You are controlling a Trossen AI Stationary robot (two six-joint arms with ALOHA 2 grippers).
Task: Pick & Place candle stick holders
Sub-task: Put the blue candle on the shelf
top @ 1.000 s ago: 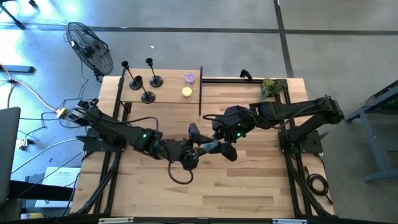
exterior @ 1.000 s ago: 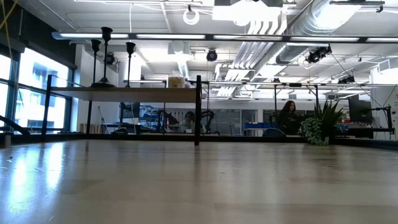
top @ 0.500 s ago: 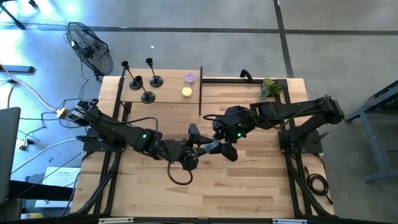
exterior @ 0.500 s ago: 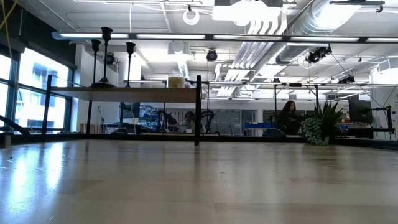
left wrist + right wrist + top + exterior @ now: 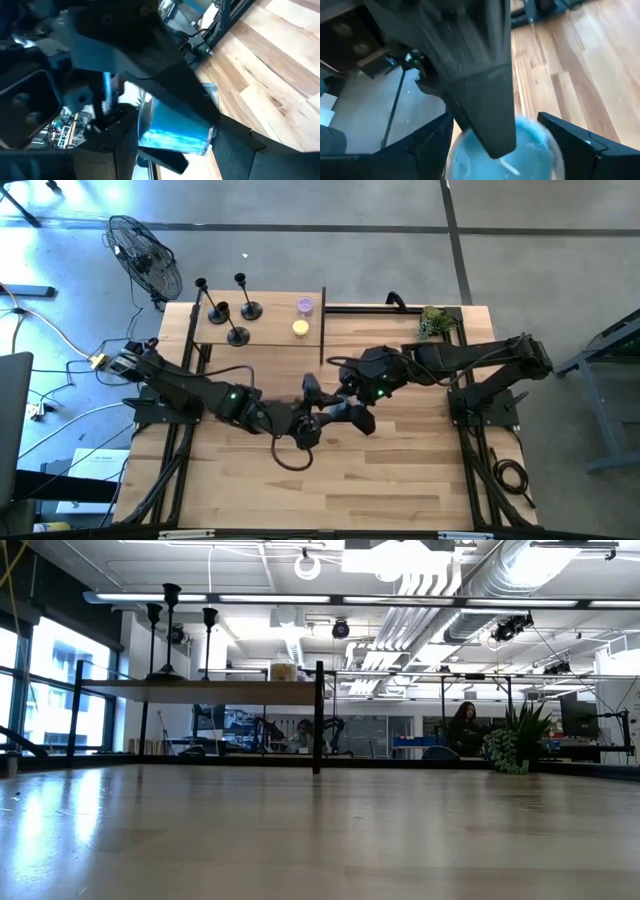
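Observation:
Three black candle stick holders [image 5: 237, 332] [image 5: 247, 300] [image 5: 207, 302] stand on their round bases on a raised shelf [image 5: 270, 330] at the table's far left. They also show in the low view [image 5: 170, 600]. Over the middle of the table my left gripper [image 5: 310, 422] is shut on a blue translucent cup [image 5: 175, 125]. My right gripper [image 5: 338, 416] meets it from the right, with its fingers on either side of the same cup [image 5: 520, 150]. The high view hides most of the cup. My left gripper pinches the blue cup's round side wall [image 5: 150, 135] between its two fingers, which come nearly level from the table's left. The cup is lifted clear of the table and tilted. My right gripper's fingers [image 5: 570, 145] flank the cup; I cannot tell whether they touch it.
A purple thing [image 5: 305, 305] and a yellow thing [image 5: 300, 328] sit on the shelf beside an upright black post [image 5: 323, 325]. A small green plant [image 5: 435, 322] stands at the far right corner. A cable loop [image 5: 290, 458] hangs below the left gripper.
My right gripper has opened a little around the blue cup. Both arms have kept their place above the middle of the table, and the cup stays in my left gripper.

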